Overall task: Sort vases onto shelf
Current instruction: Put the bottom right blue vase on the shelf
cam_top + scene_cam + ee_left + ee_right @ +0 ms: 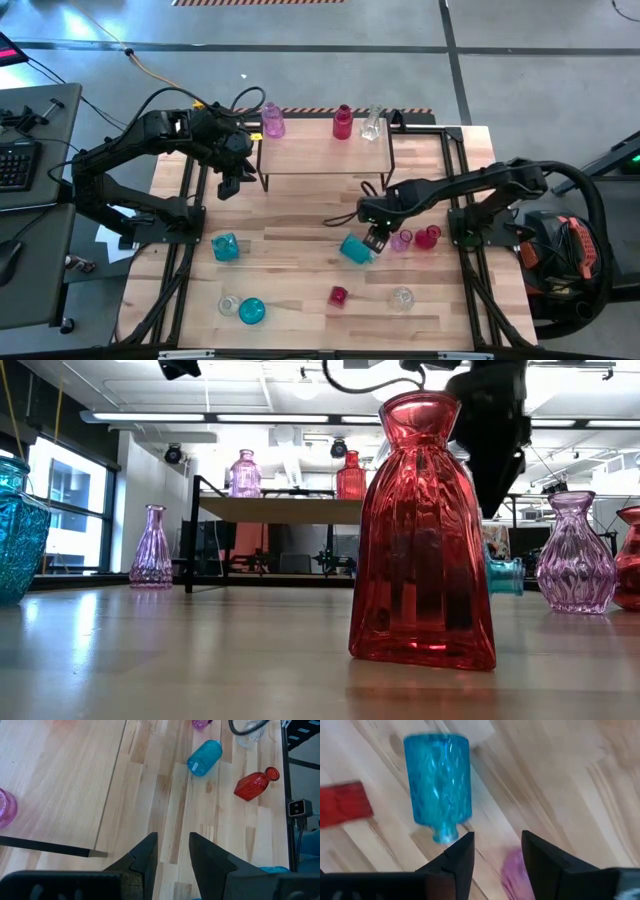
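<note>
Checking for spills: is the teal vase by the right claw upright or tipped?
Tipped. The teal vase lies on its side on the table, neck toward the right claw.

No readable text or labels.

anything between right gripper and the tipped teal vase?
Nothing. Right wrist view shows bare tabletop between the open right gripper and the tipped teal vase; high view puts them almost touching.
</note>
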### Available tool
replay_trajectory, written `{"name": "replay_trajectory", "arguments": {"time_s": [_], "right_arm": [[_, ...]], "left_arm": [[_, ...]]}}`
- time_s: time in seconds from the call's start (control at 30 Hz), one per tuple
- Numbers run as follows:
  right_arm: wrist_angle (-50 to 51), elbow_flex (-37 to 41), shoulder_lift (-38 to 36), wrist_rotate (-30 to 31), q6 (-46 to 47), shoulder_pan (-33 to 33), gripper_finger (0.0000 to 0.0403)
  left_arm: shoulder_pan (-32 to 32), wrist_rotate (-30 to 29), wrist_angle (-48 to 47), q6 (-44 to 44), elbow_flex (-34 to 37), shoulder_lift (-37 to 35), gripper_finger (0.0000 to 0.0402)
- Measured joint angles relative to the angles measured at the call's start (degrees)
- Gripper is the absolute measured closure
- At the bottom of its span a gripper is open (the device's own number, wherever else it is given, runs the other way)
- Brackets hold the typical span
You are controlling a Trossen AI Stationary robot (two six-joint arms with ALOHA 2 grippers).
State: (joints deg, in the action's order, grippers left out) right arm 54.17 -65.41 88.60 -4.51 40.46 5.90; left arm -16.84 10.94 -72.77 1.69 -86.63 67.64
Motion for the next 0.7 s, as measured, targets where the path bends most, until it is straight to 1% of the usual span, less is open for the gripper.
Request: {"name": "replay_trajectory", "arguments": {"time_s": [0.13, 0.23, 0.4, 0.7], "right_arm": [[-3.24, 0.00, 2.12, -0.68, 0.34, 0.67, 0.0232], [-6.15, 0.00, 3.46, -2.95, 1.11, 0.97, 0.0216], [-9.31, -0.09, 4.01, -4.76, 2.58, 1.28, 0.0188], [-10.36, -0.11, 5.33, -4.28, 1.10, 0.89, 0.0103]], "left_arm": [[0.02, 0.00, -0.01, 0.00, 0.00, 0.00, 0.0298], [0.00, 0.00, -0.02, 0.00, 0.00, 0.00, 0.0298], [0.01, 0.00, 0.03, 0.00, 0.00, -0.01, 0.0298], [0.00, 0.00, 0.01, 0.00, 0.00, -0.01, 0.0298]]}}
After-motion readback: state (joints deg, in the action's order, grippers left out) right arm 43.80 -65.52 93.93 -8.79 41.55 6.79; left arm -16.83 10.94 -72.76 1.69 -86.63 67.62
